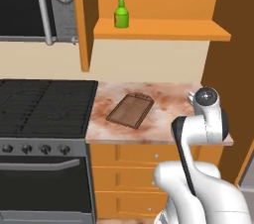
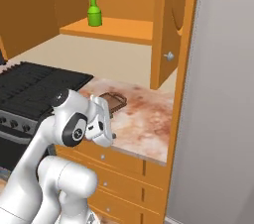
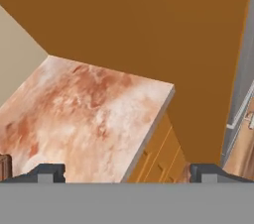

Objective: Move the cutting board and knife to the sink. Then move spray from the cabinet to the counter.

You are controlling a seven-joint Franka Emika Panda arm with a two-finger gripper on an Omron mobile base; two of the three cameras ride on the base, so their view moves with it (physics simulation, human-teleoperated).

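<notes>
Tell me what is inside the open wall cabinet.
On the cabinet shelf stands one spray, upright, near the left end; the shelf beside it lies bare. The space above the shelf is cut off by the picture's top edge, so anything higher cannot be seen.

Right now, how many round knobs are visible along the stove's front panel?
4, in a row along the stove front panel in the left base view: and. More may sit beyond the picture's left edge.
</notes>
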